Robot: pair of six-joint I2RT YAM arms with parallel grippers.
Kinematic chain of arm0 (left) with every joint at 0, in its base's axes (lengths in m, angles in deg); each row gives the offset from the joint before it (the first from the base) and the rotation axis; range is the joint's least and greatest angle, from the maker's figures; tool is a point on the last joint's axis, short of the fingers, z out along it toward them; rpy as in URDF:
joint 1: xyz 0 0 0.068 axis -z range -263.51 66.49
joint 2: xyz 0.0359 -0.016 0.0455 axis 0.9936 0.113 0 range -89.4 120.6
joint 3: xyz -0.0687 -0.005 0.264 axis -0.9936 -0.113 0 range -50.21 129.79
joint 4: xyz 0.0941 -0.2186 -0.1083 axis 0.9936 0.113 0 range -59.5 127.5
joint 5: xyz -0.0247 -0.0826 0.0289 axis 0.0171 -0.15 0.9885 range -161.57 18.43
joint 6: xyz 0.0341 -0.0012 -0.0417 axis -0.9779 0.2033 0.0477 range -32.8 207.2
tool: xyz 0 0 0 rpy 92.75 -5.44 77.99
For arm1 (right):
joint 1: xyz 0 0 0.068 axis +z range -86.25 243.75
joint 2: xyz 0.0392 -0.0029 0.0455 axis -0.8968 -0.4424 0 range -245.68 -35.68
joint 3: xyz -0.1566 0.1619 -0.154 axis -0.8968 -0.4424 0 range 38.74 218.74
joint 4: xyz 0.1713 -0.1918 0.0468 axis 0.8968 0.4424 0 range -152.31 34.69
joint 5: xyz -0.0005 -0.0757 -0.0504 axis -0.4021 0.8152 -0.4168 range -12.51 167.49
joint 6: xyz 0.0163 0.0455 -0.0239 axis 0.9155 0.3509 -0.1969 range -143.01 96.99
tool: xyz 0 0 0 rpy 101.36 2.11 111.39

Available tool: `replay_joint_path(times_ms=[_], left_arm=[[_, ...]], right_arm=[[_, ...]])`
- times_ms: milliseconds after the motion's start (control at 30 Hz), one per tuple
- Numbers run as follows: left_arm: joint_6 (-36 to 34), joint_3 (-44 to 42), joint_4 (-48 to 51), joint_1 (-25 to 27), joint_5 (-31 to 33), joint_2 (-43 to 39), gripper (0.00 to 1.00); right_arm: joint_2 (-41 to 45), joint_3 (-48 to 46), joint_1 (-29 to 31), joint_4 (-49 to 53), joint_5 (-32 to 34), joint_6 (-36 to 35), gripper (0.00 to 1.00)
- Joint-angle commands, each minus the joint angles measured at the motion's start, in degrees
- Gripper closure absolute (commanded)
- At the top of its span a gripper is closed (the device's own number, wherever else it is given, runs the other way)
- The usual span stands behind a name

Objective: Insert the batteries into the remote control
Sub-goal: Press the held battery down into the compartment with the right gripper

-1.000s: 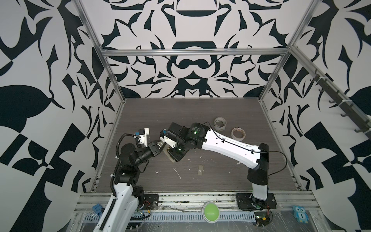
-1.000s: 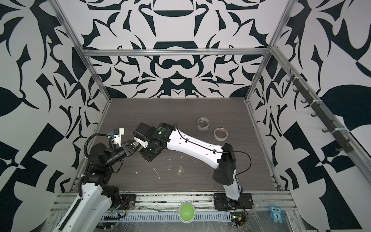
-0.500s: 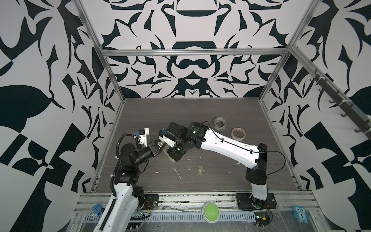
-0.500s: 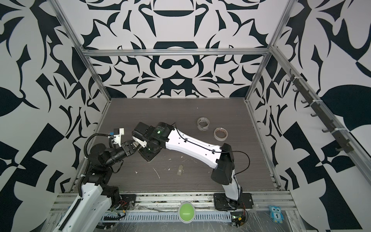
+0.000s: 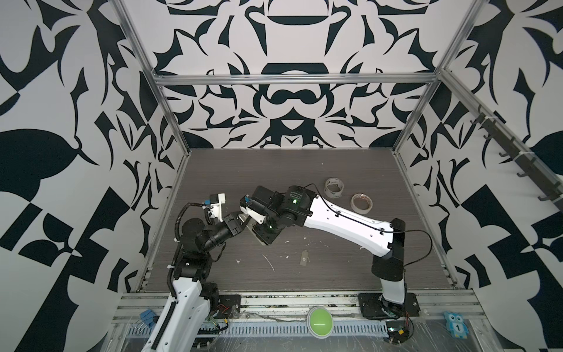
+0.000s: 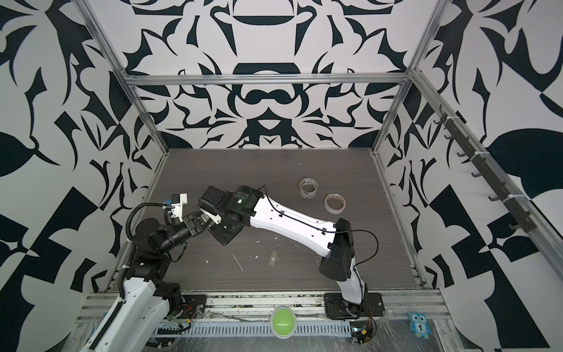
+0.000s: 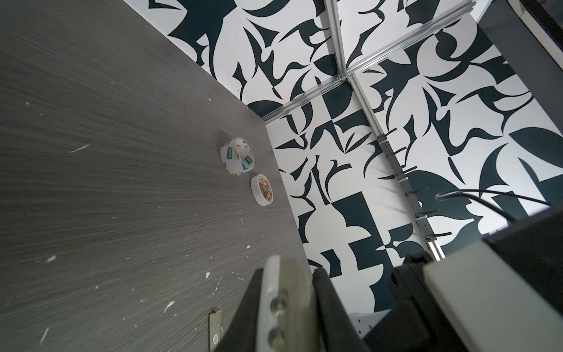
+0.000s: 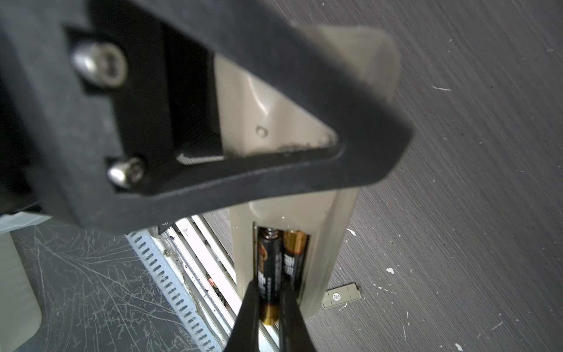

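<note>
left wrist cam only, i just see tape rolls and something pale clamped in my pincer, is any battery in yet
observer: Yes, one battery lies in the open bay of the remote control.
operator: and the second one
observer: The right pincer is shut on the second battery, beside the first, its gold end seemingly not down yet.
operator: where is that arm coming from
observer: In both top views the right arm reaches across the middle to the left side of the table.

Two batteries (image 8: pixel 269 268) lie abreast in remote control (image 8: pixel 330 243), perhaps unseated.
</note>
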Motion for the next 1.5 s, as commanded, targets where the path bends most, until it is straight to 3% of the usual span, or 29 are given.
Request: replay_joint_path(times_ms=[0,233,900,1467], left_arm=[[1.71,-0.37,-3.9,-0.1,-1.72,-0.57,1.0],[2.05,-0.56,-4.77,-0.1,-1.62,0.07,1.0],[2.45,-0.79,-4.67,-0.1,-1.46,-0.48,1.0],[3.1,-1.37,-5.5,-0.06,-1.33,-0.51,1.0]], right_arm=[[0.51,1.68,-0.05,1.07,2.3,0.05,1.0],[0.54,1.73,-0.03,1.03,2.91,0.1,0.98],[0.6,2.91,0.02,1.33,3.1,0.43,0.8],[0.51,3.25,0.02,0.91,2.48,0.45,0.77]])
